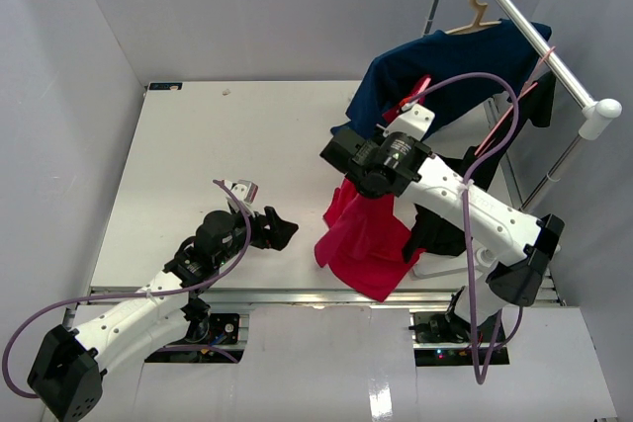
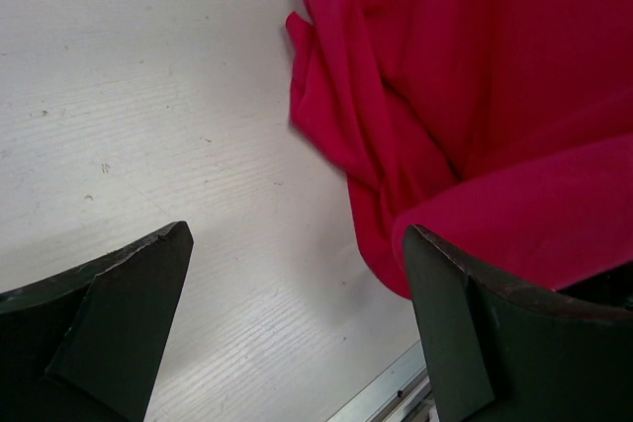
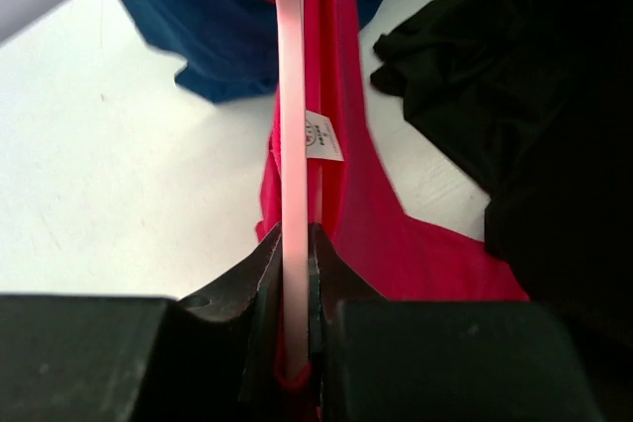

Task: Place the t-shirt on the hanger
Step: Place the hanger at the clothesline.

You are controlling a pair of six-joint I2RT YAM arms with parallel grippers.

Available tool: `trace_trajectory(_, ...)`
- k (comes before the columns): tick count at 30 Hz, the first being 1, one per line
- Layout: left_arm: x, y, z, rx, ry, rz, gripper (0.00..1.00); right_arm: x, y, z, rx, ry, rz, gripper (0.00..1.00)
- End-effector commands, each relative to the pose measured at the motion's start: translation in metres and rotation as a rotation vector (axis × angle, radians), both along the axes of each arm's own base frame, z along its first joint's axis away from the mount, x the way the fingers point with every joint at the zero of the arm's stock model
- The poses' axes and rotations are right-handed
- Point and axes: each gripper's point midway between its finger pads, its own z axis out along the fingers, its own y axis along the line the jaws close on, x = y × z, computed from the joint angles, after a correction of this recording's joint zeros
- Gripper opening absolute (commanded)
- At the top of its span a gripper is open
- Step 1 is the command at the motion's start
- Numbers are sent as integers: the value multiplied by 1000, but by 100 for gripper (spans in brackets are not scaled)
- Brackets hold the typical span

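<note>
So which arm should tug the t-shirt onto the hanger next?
Left, probably. The right fingers are clamped on the hanger and should hold it. The left fingers are open and empty, right beside the t-shirt bunched on the table.

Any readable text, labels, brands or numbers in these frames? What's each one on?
White label on the t-shirt: small dark printed marks, too small and blurred to read.
No other text, brand, number or sign is legible in any view.
</note>
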Motion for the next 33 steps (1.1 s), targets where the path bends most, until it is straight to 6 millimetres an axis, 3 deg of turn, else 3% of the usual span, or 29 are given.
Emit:
trace_trajectory(1, -4, -6, 6, -27, -15, -34, 98, 28, -31, 43, 38, -152, -144, 8)
trace_trajectory(5, -6, -9, 8, -36, -16, -47, 98, 30, -43, 40, 66, -134, -177, 8)
trace_trajectory(13, -5, -9, 4, -25, -6, -47, 98, 20, -31, 13, 44, -75, -138, 8)
trace_trajectory(19, -5, -9, 4, -24, -6, -48, 98, 8, -21, 24, 88, -105, -98, 8)
trace_trajectory(25, -4, -9, 1, -14, -1, -43, 98, -4, -4, 48, 120, -139, -20, 8)
trace_trajectory(33, -3, -8, -2, 1, 3, -41, 98, -23, -28, 35, 184, -127, -42, 8)
